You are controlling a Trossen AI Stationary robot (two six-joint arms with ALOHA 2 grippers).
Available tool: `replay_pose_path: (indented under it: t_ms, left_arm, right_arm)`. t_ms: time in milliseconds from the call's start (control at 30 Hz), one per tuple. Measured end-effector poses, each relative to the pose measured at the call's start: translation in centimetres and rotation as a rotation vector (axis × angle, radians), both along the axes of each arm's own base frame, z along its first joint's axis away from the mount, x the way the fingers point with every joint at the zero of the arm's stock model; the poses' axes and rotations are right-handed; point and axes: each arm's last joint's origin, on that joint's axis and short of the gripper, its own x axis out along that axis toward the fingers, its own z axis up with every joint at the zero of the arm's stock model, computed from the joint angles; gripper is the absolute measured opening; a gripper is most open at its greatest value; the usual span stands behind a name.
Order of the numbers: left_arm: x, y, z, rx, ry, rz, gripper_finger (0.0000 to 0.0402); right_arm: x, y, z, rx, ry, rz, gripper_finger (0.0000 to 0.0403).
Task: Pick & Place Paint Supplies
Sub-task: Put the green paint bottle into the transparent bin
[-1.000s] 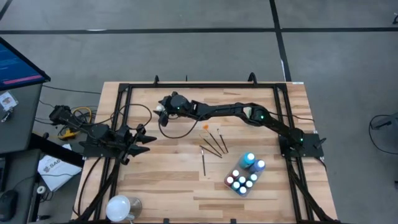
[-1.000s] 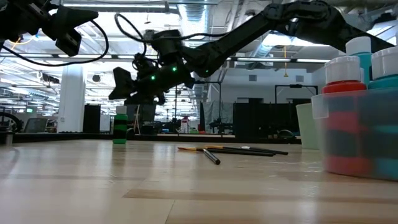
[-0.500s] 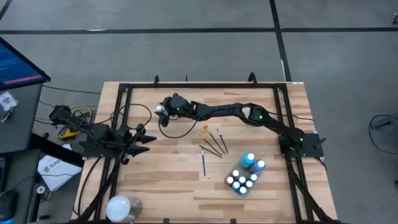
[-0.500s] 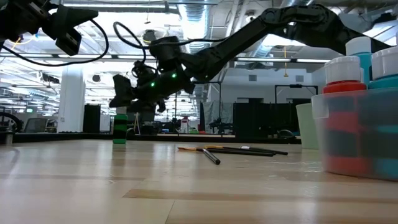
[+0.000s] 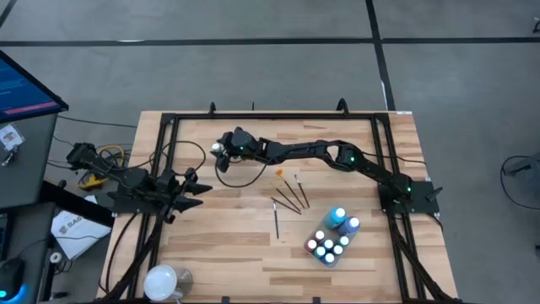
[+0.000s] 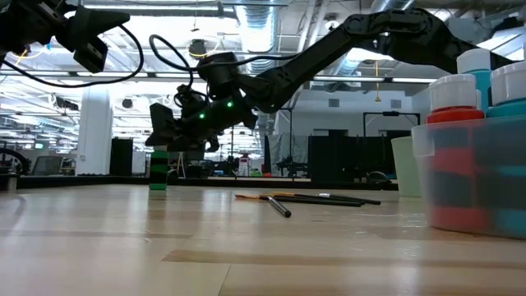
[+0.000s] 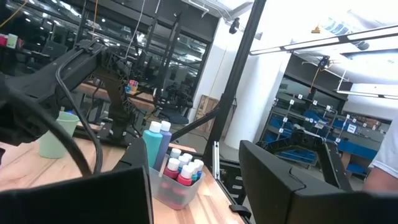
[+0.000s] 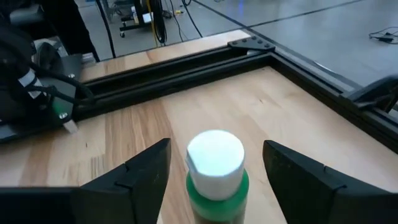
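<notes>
Green paint btl (image 8: 216, 176) sits btwn open right end effector (image 8: 214, 163) fingers.

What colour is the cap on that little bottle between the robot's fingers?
White, on a green bottle; the right wrist view shows it best.

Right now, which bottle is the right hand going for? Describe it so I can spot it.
On the wooden table, look at the far left part, well away from the tub of bottles. A lone green bottle with a white cap stands between the right hand's open fingers.
</notes>
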Motion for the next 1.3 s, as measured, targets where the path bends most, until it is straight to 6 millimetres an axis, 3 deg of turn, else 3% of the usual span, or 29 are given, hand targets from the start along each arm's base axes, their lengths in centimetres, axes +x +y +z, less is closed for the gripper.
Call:
replay_pose_path:
  t_ms: [133, 333, 567, 800, 1067, 1200, 1300]
  left_arm:
    - [0.0, 0.0, 0.0, 0.0, -0.001, 0.0, 0.0132]
    - [0.0, 0.0, 0.0, 0.0, 0.0, 0.0, 0.0132]
    - [0.0, 0.0, 0.0, 0.0, -0.001, 0.0, 0.0132]
    - [0.0, 0.0, 0.0, -0.001, -0.001, 0.0, 0.0132]
    - [0.0, 0.0, 0.0, -0.001, -0.001, 0.0, 0.0132]
    - [0.0, 0.0, 0.0, 0.0, -0.001, 0.0, 0.0132]
    - [0.0, 0.0, 0.0, 0.0, -0.001, 0.0, 0.0132]
  right_arm:
    - [0.0, 0.0, 0.0, 0.0, 0.002, 0.0, 0.0206]
    - [-0.1, 0.0, -0.1, 0.078, 0.01, -0.026, 0.01]
    - [-0.2, 0.1, -0.2, 0.198, -0.01, -0.044, 0.0101]
    - [-0.4, 0.2, 1.5, 0.2, -0.022, -0.035, 0.0101]
    - [-2.1, 0.6, 9.7, 0.125, -0.063, -0.012, 0.0101]
    - [-4.9, 0.9, 16.3, 0.044, -0.058, 0.002, 0.0101]
    - [-8.1, 1.5, 22.1, -0.043, -0.083, -0.012, 0.0101]
